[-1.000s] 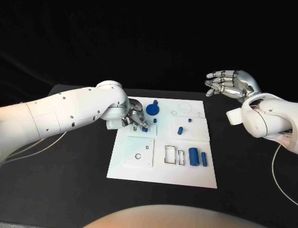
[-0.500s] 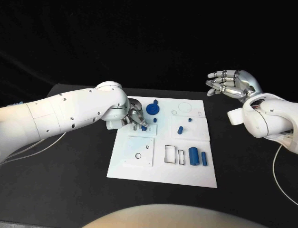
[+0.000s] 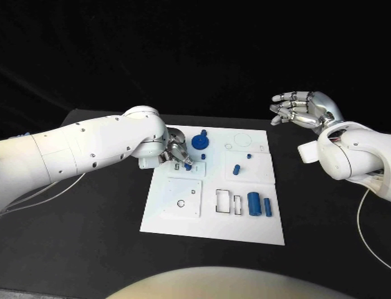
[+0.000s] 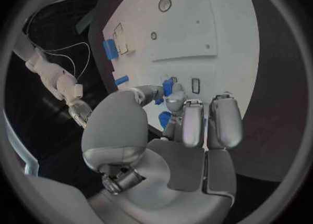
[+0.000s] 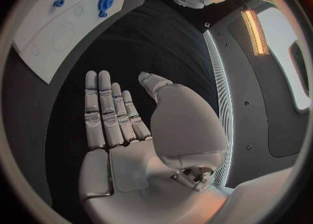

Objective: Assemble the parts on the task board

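From my remote station, I see the left hand (image 3: 176, 153) lowered over the far left part of the task board (image 3: 184, 218), its fingertips (image 4: 171, 98) pinching a small blue peg (image 4: 167, 86) just above the white surface beside a small rectangular slot (image 4: 196, 85). Just beyond those fingers sits a round blue knob (image 3: 201, 144). Past the fingertips toward the board's near edge lie a short blue pin (image 3: 237, 169), a thick blue cylinder (image 3: 254, 204) and a slimmer blue bar (image 3: 267, 207), the last two side by side. My right hand (image 3: 305, 109) hangs well apart from the board, above the black table (image 3: 87, 249), fingers (image 5: 104, 107) loosely spread and straight, holding nothing.
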Available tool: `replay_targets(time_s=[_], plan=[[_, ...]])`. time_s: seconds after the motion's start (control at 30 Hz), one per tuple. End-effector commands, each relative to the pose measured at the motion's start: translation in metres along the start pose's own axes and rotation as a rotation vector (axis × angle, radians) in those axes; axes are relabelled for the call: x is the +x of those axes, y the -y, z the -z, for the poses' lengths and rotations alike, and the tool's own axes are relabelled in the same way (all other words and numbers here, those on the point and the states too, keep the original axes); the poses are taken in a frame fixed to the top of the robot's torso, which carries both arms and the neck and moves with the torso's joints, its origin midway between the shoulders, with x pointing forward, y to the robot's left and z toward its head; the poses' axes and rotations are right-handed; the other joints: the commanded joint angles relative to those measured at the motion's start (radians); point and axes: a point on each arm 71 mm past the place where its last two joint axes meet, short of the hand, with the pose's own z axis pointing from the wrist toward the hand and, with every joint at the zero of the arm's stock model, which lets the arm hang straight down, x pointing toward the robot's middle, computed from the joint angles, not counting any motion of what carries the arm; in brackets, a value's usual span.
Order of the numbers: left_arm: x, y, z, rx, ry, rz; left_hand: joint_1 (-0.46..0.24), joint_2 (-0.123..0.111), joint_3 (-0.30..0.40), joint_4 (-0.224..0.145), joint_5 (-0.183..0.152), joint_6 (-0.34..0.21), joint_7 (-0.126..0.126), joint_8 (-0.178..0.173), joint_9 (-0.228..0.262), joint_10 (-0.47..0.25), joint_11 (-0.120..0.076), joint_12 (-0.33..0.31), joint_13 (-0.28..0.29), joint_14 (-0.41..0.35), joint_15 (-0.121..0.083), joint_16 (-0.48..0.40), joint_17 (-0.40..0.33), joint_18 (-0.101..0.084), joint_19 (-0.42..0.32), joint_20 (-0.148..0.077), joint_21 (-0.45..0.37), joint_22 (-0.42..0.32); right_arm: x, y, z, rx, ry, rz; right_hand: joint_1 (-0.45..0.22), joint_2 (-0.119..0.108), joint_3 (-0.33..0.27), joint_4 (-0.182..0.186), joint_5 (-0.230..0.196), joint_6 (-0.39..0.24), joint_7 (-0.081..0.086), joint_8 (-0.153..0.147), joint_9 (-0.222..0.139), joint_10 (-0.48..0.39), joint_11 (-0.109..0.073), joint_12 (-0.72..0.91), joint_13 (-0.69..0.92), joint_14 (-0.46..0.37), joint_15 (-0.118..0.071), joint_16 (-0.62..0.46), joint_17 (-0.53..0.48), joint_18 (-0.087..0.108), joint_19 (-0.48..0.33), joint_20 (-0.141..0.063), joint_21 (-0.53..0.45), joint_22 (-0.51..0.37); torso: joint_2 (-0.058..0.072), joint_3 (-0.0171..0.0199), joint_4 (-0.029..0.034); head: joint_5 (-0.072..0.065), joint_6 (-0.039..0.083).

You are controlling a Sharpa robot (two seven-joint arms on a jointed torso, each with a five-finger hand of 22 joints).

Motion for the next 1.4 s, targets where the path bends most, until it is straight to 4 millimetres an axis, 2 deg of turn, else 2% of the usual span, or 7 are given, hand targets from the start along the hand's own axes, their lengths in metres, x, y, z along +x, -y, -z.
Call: replay_targets(time_s=[0.03,0.33,0.67,1.03,1.4], plan=[[0.0007,0.0011,0.0002,0.003,-0.002,-0.01,-0.003,0.004,0.203,-0.208,0.002,0.016,-0.011,0.007,0.01,0.009,0.0,0.004,0.001,0.045,-0.008,0.002,0.044,-0.02,0.004,-0.004,0.007,0.001,0.0006,-0.0002,0.0,-0.01,-0.005,0.0,-0.005,0.008,-0.008,0.001,0.004,-0.006,0.087,0.007,-0.002,-0.003,0.0,0.004,-0.002,-0.009,0.003,-0.008,-0.001,0.006,-0.004,0.005,-0.005,-0.002,-0.001,0.0,0.0003,0.002,-0.001],[0.0007,0.0001,0.0003,-0.001,-0.007,-0.017,-0.003,0.002,0.203,-0.21,0.007,0.017,-0.011,0.007,0.01,0.008,-0.001,0.002,-0.001,0.045,-0.008,0.002,0.044,-0.02,0.005,-0.004,0.007,0.002,0.0008,0.0004,0.0002,-0.008,-0.007,-0.001,-0.005,0.009,-0.008,0.001,0.004,-0.006,0.087,0.008,-0.002,-0.003,0.0,0.004,-0.002,-0.009,0.003,-0.009,-0.001,0.006,-0.005,0.005,-0.005,-0.003,-0.001,-0.0011,-0.0013,0.0,-0.001],[0.0006,-0.0017,0.0004,-0.008,-0.012,-0.03,-0.003,0.002,0.203,-0.21,0.009,0.018,-0.012,0.008,0.01,0.008,-0.001,0.001,-0.004,0.045,-0.009,0.002,0.044,-0.021,0.005,-0.004,0.007,0.003,0.0005,0.001,0.0002,-0.006,-0.009,-0.004,-0.005,0.01,-0.009,0.001,0.004,-0.006,0.088,0.008,-0.002,-0.003,0.001,0.006,-0.004,-0.011,0.004,-0.011,-0.002,0.006,-0.006,0.005,-0.007,-0.005,-0.001,-0.0005,0.001,-0.001,-0.004],[0.0007,-0.0018,0.0001,-0.005,-0.018,-0.037,-0.003,0.0,0.202,-0.212,0.011,0.019,-0.012,0.008,0.01,0.008,-0.002,0.001,-0.004,0.045,-0.009,0.002,0.044,-0.021,0.006,-0.004,0.008,0.004,0.0003,0.0014,-0.0001,-0.005,-0.009,-0.006,-0.006,0.01,-0.009,0.001,0.004,-0.006,0.088,0.009,-0.002,-0.004,0.001,0.006,-0.004,-0.012,0.004,-0.012,-0.002,0.006,-0.006,0.006,-0.008,-0.006,-0.001,-0.0007,-0.0009,0.0,-0.004],[0.0014,0.0001,-0.0001,0.005,-0.025,-0.046,-0.001,-0.002,0.202,-0.215,0.012,0.02,-0.013,0.009,0.011,0.008,-0.002,0.0,-0.005,0.045,-0.01,0.002,0.044,-0.021,0.006,-0.004,0.009,0.006,0.0004,0.0017,-0.0001,-0.004,-0.009,-0.006,-0.006,0.01,-0.009,0.001,0.004,-0.006,0.088,0.009,-0.002,-0.004,0.001,0.006,-0.004,-0.012,0.004,-0.012,-0.002,0.006,-0.006,0.006,-0.008,-0.006,-0.001,0.0005,0.0,-0.001,-0.005]])
